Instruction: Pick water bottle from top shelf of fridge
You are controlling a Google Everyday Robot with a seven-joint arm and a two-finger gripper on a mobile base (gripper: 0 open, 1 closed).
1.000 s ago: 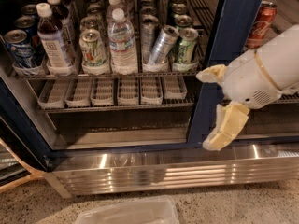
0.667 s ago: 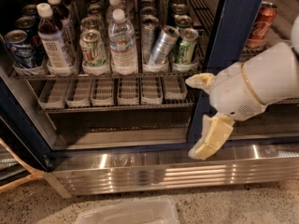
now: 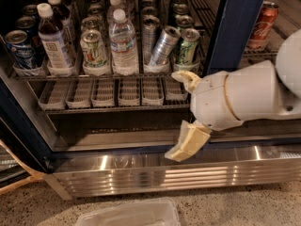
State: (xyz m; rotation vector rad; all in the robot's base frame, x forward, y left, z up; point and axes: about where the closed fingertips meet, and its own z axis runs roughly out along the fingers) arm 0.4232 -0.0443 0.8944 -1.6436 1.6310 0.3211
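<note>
The water bottle [image 3: 123, 44], clear and ribbed with a white cap and pale label, stands upright at the front of the top shelf [image 3: 94, 75] of the fridge [image 3: 237, 27], between a green-and-white can and a tilted silver can [image 3: 162, 46]. More white-capped bottles stand behind it. My gripper [image 3: 182, 115] is in front of the lower rack, below and to the right of the bottle and apart from it. Its two cream fingers [image 3: 187, 141] are spread wide and hold nothing.
A bottle of dark liquid [image 3: 52, 42] and a blue can [image 3: 19, 50] stand at the shelf's left. A green can [image 3: 187, 47] is at its right. A lower rack holds bare trays [image 3: 109, 92]. The dark blue post divides off a red can [image 3: 261, 19]. A clear tub stands on the floor.
My arm and gripper have moved left, from in front of the blue post to in front of the lower rack, nearer the water bottle. The drinks have not moved.
</note>
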